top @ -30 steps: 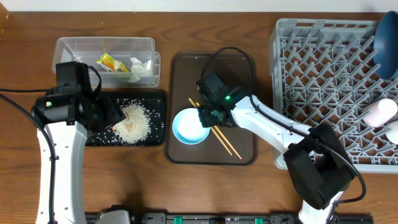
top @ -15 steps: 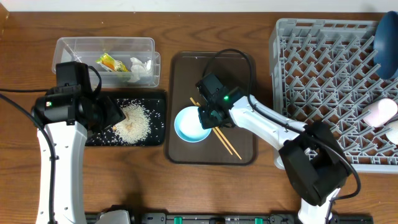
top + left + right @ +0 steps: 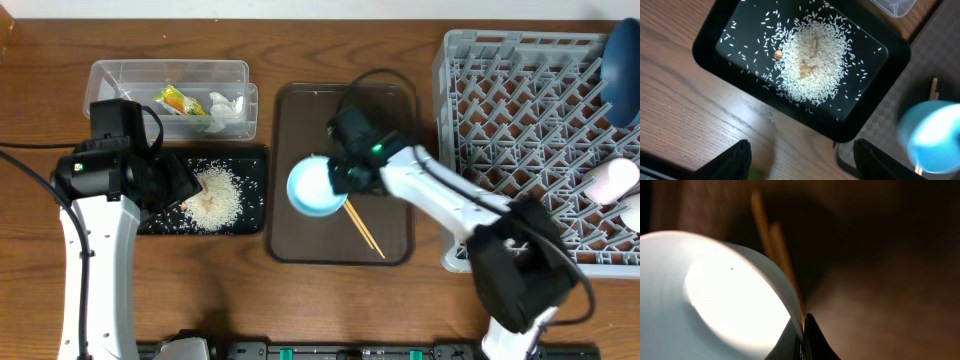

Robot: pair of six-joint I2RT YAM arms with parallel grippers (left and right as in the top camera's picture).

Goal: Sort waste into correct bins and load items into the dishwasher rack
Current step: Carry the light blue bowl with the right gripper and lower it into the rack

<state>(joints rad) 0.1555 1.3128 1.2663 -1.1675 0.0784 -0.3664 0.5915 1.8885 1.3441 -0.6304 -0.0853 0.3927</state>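
My right gripper point(image 3: 343, 183) is shut on the rim of the light blue bowl point(image 3: 316, 186) and holds it tilted above the brown serving tray point(image 3: 390, 110); the wrist view shows the rim point(image 3: 765, 270) pinched between the fingers point(image 3: 802, 330). Wooden chopsticks point(image 3: 362, 228) lie on that tray. My left gripper point(image 3: 800, 160) is open over the black tray point(image 3: 250, 160) of rice point(image 3: 215, 200). The clear tub point(image 3: 120, 75) holds the snack wrapper point(image 3: 178, 100) and tissue point(image 3: 226, 105). The grey rack point(image 3: 520, 130) holds the dark blue plate point(image 3: 622, 60) and two cups point(image 3: 612, 180).
The rack stands at the right edge of the table. The black tray point(image 3: 715, 30) with rice point(image 3: 812, 60) fills the left wrist view, with the blurred bowl point(image 3: 932, 135) at its right. Bare wood lies along the table's front.
My right gripper has lifted the light blue bowl off the brown tray and tilted it, moving slightly up and right. The left arm has not moved.
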